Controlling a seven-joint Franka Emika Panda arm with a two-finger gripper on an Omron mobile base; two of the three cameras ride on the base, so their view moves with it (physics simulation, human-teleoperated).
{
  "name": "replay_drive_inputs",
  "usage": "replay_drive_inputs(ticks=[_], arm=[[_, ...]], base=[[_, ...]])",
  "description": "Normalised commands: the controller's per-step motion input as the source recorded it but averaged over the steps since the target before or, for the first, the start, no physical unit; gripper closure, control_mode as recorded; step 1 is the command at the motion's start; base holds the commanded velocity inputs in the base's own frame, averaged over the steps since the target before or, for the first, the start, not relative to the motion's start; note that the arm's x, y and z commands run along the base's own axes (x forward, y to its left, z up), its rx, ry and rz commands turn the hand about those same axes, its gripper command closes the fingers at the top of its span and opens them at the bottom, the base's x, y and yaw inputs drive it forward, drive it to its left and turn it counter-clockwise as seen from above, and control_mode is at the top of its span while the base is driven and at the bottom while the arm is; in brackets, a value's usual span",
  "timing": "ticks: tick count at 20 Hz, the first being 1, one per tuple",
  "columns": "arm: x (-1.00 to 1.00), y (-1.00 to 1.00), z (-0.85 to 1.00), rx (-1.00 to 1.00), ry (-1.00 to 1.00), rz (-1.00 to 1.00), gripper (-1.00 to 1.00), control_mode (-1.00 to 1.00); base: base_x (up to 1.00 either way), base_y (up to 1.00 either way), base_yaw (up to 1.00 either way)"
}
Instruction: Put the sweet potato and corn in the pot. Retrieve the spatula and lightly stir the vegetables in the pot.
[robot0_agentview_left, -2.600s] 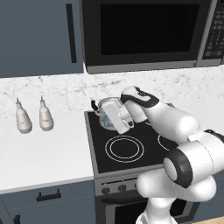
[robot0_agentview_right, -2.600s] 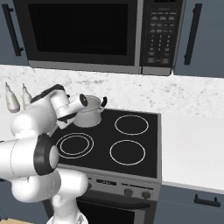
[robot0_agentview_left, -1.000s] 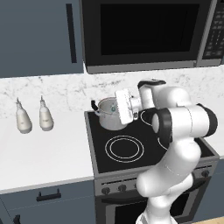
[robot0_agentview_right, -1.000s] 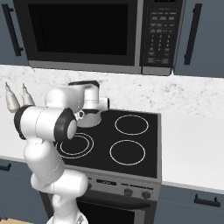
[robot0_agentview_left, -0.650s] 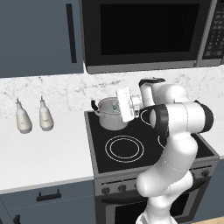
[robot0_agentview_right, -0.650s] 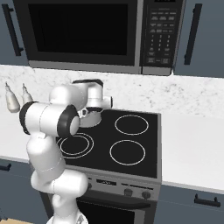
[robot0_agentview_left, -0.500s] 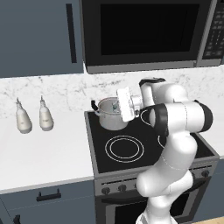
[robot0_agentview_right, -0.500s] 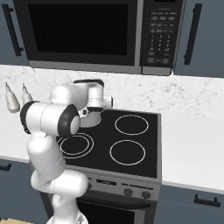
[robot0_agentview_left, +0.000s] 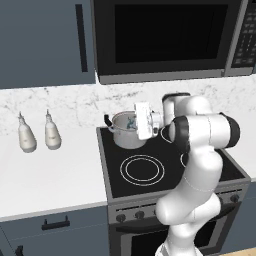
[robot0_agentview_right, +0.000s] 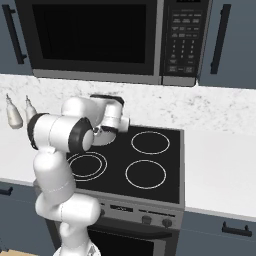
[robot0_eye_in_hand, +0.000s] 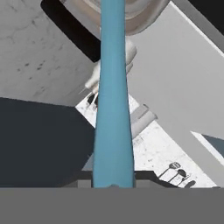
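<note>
On the stove's back-left burner, the pot (robot0_agentview_left: 126, 131) — jaws closed on the spatula (robot0_eye_in_hand: 112, 100), blade reaching into it.

The black stove top (robot0_agentview_left: 165, 172) has the shiny pot (robot0_agentview_left: 125, 131) sitting on its back corner. Two little bottles (robot0_agentview_left: 37, 133) stand on the white counter (robot0_agentview_left: 55, 177) beside it.

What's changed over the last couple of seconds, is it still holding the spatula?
The arm swung from a low reach across the stove to an upright, folded pose beside the pot. The gripper stays shut on the spatula, its blade toward the pot. Pot and bottles unmoved.
</note>
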Motion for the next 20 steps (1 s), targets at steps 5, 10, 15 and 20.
replay_drive_inputs(ticks=[5,10,15,20], arm=[[0.20,0.00,0.02,0.15,0.33,-0.01,1.00,-1.00],[0.21,-0.04,0.00,0.07,0.26,0.00,1.00,-1.00],[0.18,-0.15,0.00,0.06,0.15,-0.01,1.00,-1.00],[0.12,-0.21,-0.01,0.11,0.10,0.00,1.00,-1.00]], base=[[0.00,0.00,0.00],[0.00,0.00,0.00],[0.00,0.00,0.00],[0.00,0.00,0.00]])
